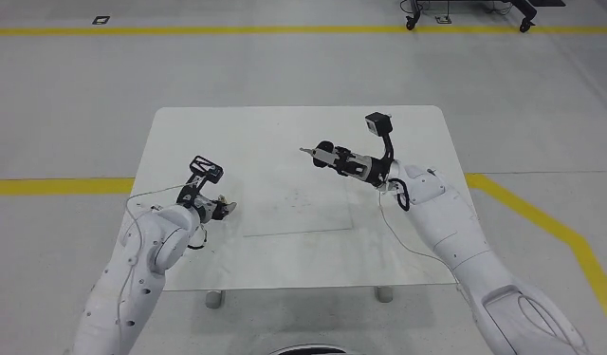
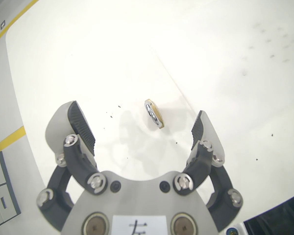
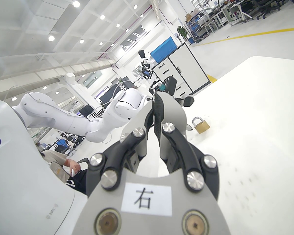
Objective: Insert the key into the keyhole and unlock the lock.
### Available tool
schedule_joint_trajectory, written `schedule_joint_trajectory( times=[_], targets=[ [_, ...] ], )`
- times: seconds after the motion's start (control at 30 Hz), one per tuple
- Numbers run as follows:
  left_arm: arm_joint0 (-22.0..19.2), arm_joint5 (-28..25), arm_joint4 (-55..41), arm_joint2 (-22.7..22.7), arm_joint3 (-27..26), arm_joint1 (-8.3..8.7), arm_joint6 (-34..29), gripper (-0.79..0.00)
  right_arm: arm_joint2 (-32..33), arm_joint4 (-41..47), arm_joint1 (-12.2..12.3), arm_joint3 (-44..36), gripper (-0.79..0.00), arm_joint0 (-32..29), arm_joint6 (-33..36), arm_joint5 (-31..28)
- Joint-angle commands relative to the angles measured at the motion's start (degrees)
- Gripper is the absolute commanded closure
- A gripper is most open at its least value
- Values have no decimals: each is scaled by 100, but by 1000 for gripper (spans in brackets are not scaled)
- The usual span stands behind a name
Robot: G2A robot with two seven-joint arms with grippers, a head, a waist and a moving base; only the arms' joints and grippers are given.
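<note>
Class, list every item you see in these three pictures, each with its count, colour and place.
table: one, white, under both arms
padlock: one, brass with silver shackle, on the table, just ahead of the left hand
floor lines: several, yellow, around the table
cabinet: one, white and grey, near the table
left hand: one, grey and black, open, above the table
right hand: one, grey and black, shut, raised over the table

White cabled arms carry a grey, black-padded, silver-screwed left claw and right claw.
</note>
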Motion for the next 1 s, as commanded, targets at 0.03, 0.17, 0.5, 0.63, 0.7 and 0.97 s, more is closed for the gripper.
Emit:
schedule_joint_trajectory(
  times=[0.03, 0.17, 0.5, 0.63, 0.7, 0.97],
  targets=[
    [-114, 7, 6, 117, 138, -20, -144, -351, 0, 0, 0, 0, 0, 0, 0, 0],
    [-158, -23, -20, 159, 159, -29, -279, -163, 0, 0, 0, 0, 0, 0, 0, 0],
    [-139, -201, -48, 204, 204, -31, -416, 0, 0, 0, 0, 0, 0, 0, 0, 0],
    [-95, -204, 47, 158, 109, -20, -373, 0, 0, 0, 0, 0, 0, 0, 0, 0],
    [-67, -208, -142, 82, 69, -23, -173, 0, 0, 0, 0, 0, 0, 0, 0, 0],
    [-264, -915, -3451, -366, 530, -78, -1, 0, 0, 0, 0, 0, 0, 0, 0, 0]
  ],
)
